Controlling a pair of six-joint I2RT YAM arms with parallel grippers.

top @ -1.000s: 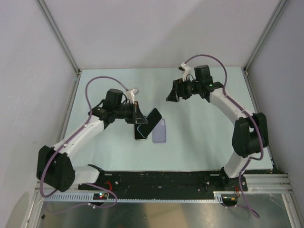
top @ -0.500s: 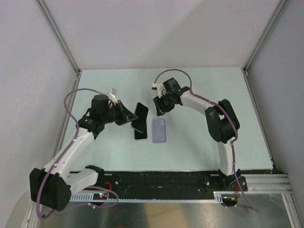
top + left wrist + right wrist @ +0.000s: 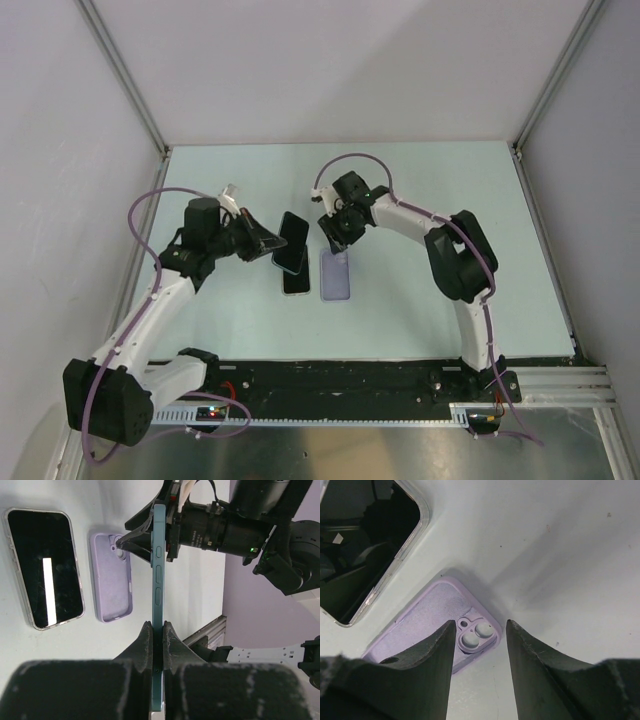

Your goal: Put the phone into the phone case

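Got the phone [image 3: 158, 570] pinched tight in the left gripper [image 3: 157, 626], up on edge off the table [image 3: 450, 200], just left of the lavender phone case [image 3: 427, 615]. Got the right gripper [image 3: 480, 625] part open, gripping nothing, straddling that case's far camera-hole corner. Also spotted a clear-cased phone [image 3: 45, 567] lying flat, left of the case.

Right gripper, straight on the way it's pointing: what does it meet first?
Most likely the lavender phone case: its camera-cutout end lies between the fingers of the right gripper. Depth is unclear, so one finger may land on the table just beside it.
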